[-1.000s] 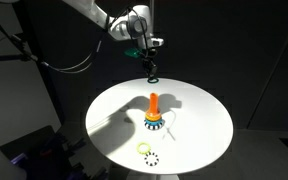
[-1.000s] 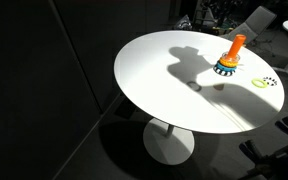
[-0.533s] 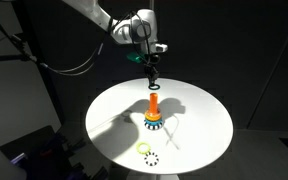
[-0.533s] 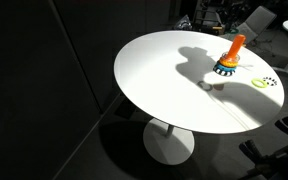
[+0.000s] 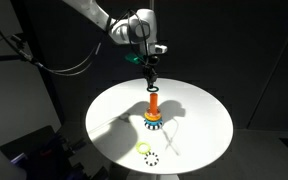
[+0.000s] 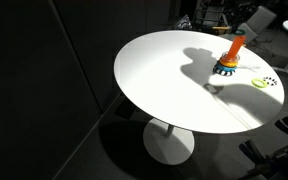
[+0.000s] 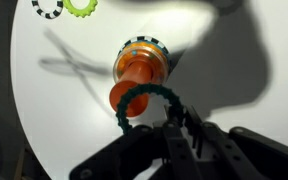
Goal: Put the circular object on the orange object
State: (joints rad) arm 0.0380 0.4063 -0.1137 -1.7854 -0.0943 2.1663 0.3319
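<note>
The orange peg [image 5: 154, 103] stands upright on its blue-and-yellow ringed base near the middle of the round white table [image 5: 199, 120]; it also shows in the other exterior view [image 6: 233, 47] and in the wrist view [image 7: 136, 75]. My gripper [image 5: 152, 78] hangs just above the peg's top, shut on the dark green ring [image 7: 142, 103]. In the wrist view the ring hangs from the fingertips [image 7: 172, 125] and overlaps the peg's rounded top. The ring also shows in the exterior views.
A yellow-green ring [image 5: 144, 149] and a black-and-white dashed ring [image 5: 151, 158] lie on the table near its front edge; both also show in the wrist view, the yellow-green ring [image 7: 81, 6] beside the dashed ring [image 7: 47, 7]. The surroundings are dark.
My gripper has carried the green ring from behind the peg to right above its top and lowered it a little. The peg and the other rings have not moved.
</note>
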